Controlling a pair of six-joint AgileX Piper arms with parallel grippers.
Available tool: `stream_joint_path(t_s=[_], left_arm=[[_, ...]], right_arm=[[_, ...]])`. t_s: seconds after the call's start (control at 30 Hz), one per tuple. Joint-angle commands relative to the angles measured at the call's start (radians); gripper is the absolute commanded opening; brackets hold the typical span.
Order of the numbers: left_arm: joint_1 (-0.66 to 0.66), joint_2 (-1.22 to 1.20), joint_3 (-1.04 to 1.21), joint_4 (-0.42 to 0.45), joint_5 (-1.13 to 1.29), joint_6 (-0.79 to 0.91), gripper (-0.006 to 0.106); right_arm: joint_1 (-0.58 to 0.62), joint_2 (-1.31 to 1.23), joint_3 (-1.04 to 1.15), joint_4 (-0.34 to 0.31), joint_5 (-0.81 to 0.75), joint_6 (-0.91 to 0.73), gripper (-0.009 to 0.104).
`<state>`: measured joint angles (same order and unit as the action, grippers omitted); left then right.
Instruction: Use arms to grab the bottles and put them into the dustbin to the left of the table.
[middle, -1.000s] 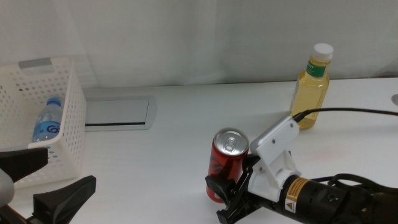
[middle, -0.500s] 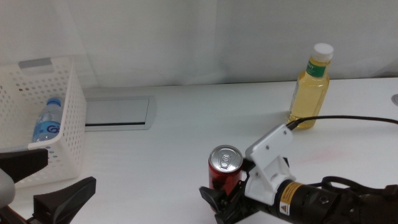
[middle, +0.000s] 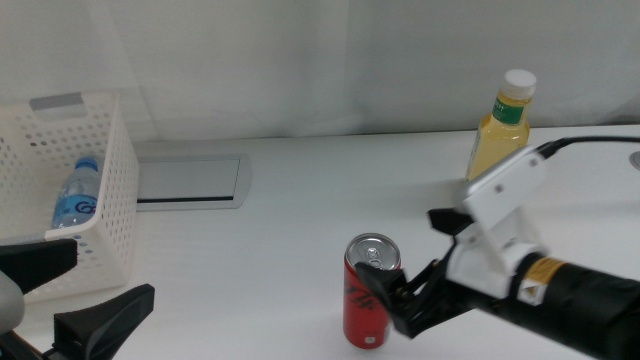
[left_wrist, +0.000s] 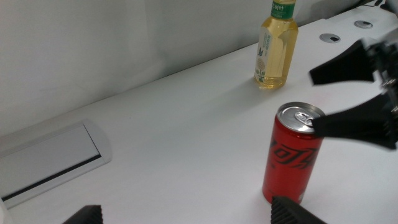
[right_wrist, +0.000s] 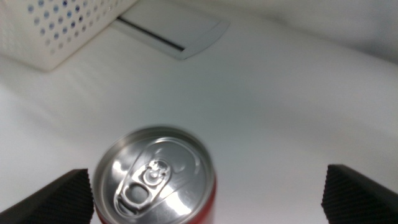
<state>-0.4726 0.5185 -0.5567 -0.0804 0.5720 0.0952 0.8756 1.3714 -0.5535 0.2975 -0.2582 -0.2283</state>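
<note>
right hand apart over red can | left hand apart | middle-only: water bottle in dustbin

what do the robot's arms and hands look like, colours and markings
The right hand has two black, flat, tapering wedge fingers on a black body. Behind it sits a white angular housing, then a black arm segment with a yellow warning label; a black cable runs to the housing. The left hand shows only black wedge fingers with a bit of white casing at the frame's edge.
</note>
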Motion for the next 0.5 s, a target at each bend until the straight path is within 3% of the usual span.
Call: stream_joint_path(t_s=[0.0,0.1,0.17,0.3,0.47], left_arm=[[-0.007,-0.005,0.006,-0.009,-0.004,-0.005,0.071],[-0.007,-0.005,0.006,-0.009,-0.014,0.002,0.071],[-0.007,-0.005,0.006,-0.009,-0.017,0.002,0.071],[-0.007,-0.003,0.006,-0.015,-0.021,0.020,0.071],[-0.007,0.037,0.006,-0.141,-0.031,0.121,0.071]], right_arm=[[-0.022,-0.091,-0.005,0.147,0.078,-0.160,0.103],[-0.067,-0.187,-0.005,0.250,0.143,-0.291,0.103],[-0.101,-0.253,-0.005,0.276,0.180,-0.325,0.103],[-0.192,-0.366,-0.005,0.256,0.329,-0.328,0.103],[-0.339,-0.495,-0.005,0.168,0.576,-0.319,0.103]])
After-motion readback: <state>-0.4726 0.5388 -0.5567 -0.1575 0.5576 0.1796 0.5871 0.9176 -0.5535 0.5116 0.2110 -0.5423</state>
